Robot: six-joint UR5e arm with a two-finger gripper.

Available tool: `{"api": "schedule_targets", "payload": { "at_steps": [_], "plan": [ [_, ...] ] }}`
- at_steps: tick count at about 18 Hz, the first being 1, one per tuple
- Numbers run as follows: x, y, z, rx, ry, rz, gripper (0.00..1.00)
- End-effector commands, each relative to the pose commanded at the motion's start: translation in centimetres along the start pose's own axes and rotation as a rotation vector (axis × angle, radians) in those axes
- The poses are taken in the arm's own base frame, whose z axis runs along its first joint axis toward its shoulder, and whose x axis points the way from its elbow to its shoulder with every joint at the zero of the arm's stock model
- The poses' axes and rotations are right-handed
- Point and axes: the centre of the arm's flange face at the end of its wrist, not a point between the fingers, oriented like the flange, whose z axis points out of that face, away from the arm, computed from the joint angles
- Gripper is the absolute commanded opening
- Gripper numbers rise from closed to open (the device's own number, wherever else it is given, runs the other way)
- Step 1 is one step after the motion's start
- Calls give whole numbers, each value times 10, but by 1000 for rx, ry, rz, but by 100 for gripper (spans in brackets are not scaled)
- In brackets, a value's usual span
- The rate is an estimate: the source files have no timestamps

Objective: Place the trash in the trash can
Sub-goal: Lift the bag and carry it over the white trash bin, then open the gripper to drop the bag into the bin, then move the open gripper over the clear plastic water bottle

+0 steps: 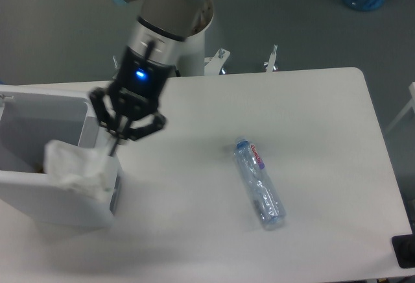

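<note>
I am holding my two-finger gripper (115, 145) pinched on a top corner of the crumpled clear plastic wrapper (78, 166), so its limp, wrinkled film is hanging over the thick rounded rim of the large white rectangular plastic trash can (97, 111). The crushed clear plastic bottle with blue cap (259, 183) is lying flat on the smooth white table (324, 127), well apart, awaiting its turn.
</note>
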Motion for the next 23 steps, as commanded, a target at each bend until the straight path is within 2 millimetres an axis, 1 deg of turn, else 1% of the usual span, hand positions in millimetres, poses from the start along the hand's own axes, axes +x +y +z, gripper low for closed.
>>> {"api": "schedule_targets", "payload": {
  "at_steps": [2, 4, 5, 6, 7, 9, 13, 15, 17, 19, 20, 21, 22, 23],
  "plan": [
    [17, 15, 4, -15, 17, 19, 0],
    [28, 21, 0, -14, 21, 27, 15],
    [34, 23, 1, -17, 25, 33, 41],
    [38, 23, 0, -15, 25, 43, 79],
    [39, 23, -1, -14, 25, 46, 97],
    [38, 20, -1, -11, 21, 53, 100],
    [36, 15, -2, -8, 13, 59, 100],
    [25, 12, -4, -7, -8, 49, 100],
    [-7, 9, -7, -20, -76, 17, 100],
    [-61, 4, 4, -46, -132, -40, 100],
    [-83, -1, 5, -51, -156, -62, 100],
    [-105, -1, 7, -62, -177, -83, 100],
    [-127, 2, 5, -64, -202, -105, 100],
    [-137, 1, 4, -63, -209, -114, 100]
  ]
}}
